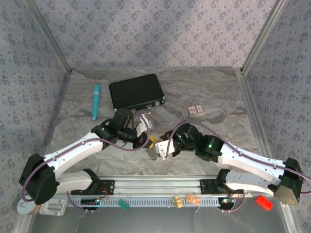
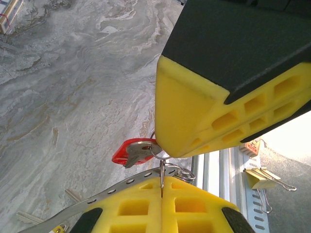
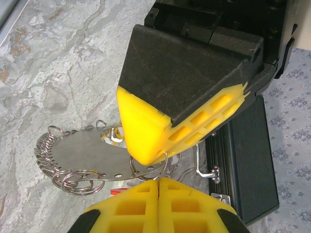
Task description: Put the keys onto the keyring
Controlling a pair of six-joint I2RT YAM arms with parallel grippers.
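step: threading red-tagged key (image 2: 132,151) onto keyring (image 3: 92,155) | my left claw (image 2: 162,180), right claw (image 3: 158,183) both pinched shut on split ring (image 2: 162,170) | next: wind key round coil

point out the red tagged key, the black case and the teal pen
red tagged key (image 2: 120,154), left wrist view, on the red tag
black case (image 1: 134,91), top external view, middle of its lid
teal pen (image 1: 95,102), top external view, middle of its barrel
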